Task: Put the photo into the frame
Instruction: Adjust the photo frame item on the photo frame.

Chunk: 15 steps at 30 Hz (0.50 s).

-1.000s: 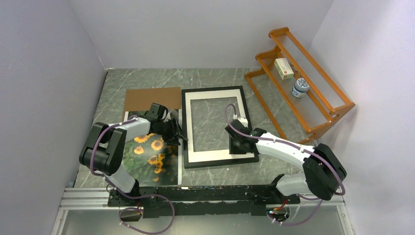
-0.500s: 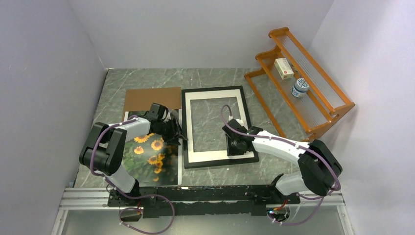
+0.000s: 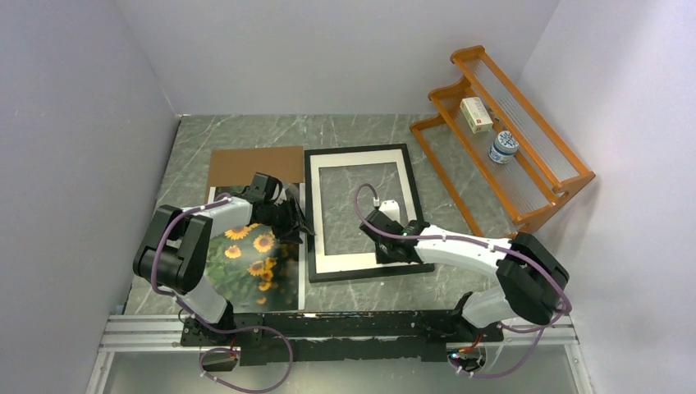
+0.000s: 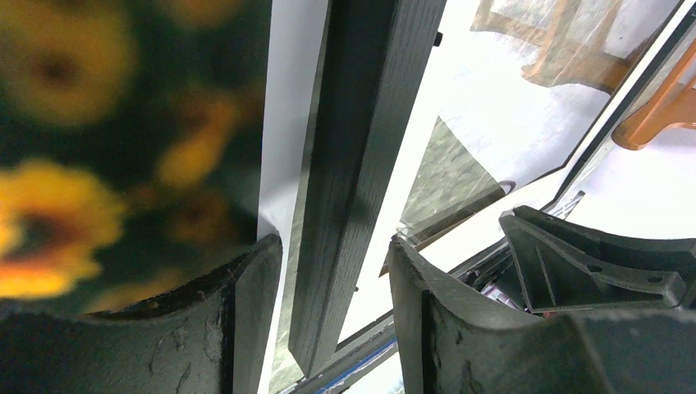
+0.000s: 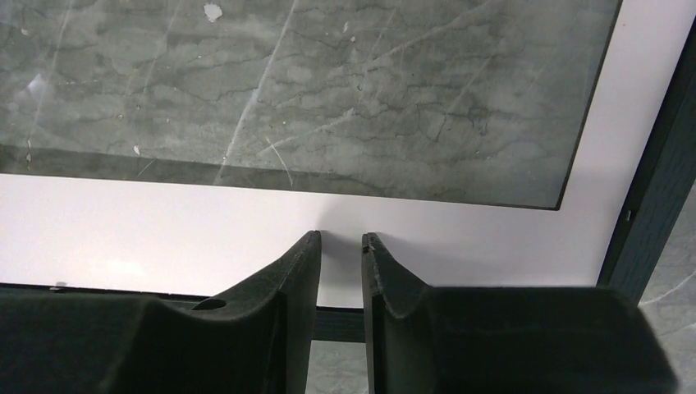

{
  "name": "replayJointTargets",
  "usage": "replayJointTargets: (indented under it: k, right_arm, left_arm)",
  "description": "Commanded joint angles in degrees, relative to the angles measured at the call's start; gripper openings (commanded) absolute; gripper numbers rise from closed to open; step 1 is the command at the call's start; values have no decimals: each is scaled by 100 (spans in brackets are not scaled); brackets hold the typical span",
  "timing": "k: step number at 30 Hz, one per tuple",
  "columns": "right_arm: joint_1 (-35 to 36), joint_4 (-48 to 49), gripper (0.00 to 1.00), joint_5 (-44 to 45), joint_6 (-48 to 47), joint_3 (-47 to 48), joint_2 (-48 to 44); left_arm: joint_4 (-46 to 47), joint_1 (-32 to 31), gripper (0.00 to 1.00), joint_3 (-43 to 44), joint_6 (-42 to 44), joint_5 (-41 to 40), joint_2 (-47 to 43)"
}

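The black frame [image 3: 357, 149] lies flat mid-table, with a white mat [image 3: 361, 162] inside it around a clear pane. To its left the sunflower photo [image 3: 246, 267] lies on the table. My left gripper [image 3: 302, 226] stands open at the frame's left rail. In the left wrist view that rail [image 4: 353, 123] runs between the fingers of the left gripper [image 4: 335, 240] with gaps on both sides, and the blurred photo [image 4: 98, 148] lies to the left. My right gripper [image 3: 392, 246] is over the mat's near strip [image 5: 164, 238]. Its jaws [image 5: 341, 236] are a narrow slit apart and hold nothing.
A plain brown backing board [image 3: 254, 164] lies behind the photo. An orange wooden rack [image 3: 509, 139] stands at the back right, holding a small box [image 3: 476, 115] and a blue-white jar [image 3: 503, 148]. Grey walls close in the left, back and right.
My right gripper has slid left along the frame's near side, and its jaws have narrowed slightly. The left arm, photo and frame have not moved.
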Motion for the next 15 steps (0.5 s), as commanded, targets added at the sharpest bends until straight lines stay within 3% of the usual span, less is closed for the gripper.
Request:
replayJointTargets:
  k: [1, 8, 15]
  right_arm:
    - [146, -165, 29, 284, 172, 288, -139]
    - [143, -1091, 34, 167, 357, 650, -310]
    - [145, -1199, 35, -274, 557, 473, -164]
  left_arm:
    - [-52, -30, 57, 54, 133, -162, -22]
    - [-34, -31, 57, 32, 113, -145, -49]
    - [26, -39, 57, -37, 95, -136, -31]
